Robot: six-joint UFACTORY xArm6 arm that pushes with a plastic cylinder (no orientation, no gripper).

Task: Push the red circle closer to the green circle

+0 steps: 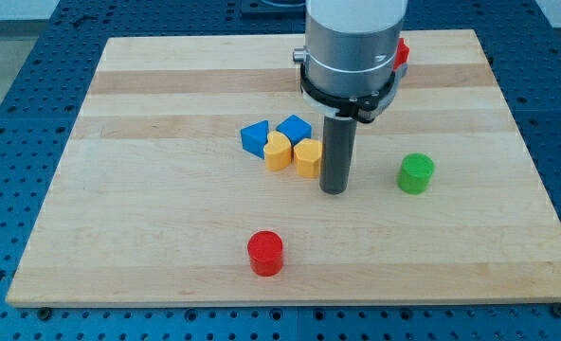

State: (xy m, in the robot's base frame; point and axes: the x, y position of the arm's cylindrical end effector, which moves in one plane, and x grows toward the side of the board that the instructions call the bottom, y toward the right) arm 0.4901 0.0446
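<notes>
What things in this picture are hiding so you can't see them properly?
- Red block at the camera view's top: mostly behind the arm's silver body, shape unclear.
- Right yellow block: its right edge sits behind the rod, so touching my tip or not is unclear.
- Arm's upper part: cut off by the top edge.

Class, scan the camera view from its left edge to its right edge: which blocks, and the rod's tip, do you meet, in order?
Red circle block → yellow heart-shaped block → my tip → green circle block. The overlapping blue blocks and second yellow block are left out.

board (pixel 167 237) — red circle (pixel 265 254) | green circle (pixel 415 174) | blue blocks (pixel 255 138) | yellow blocks (pixel 278 152)
</notes>
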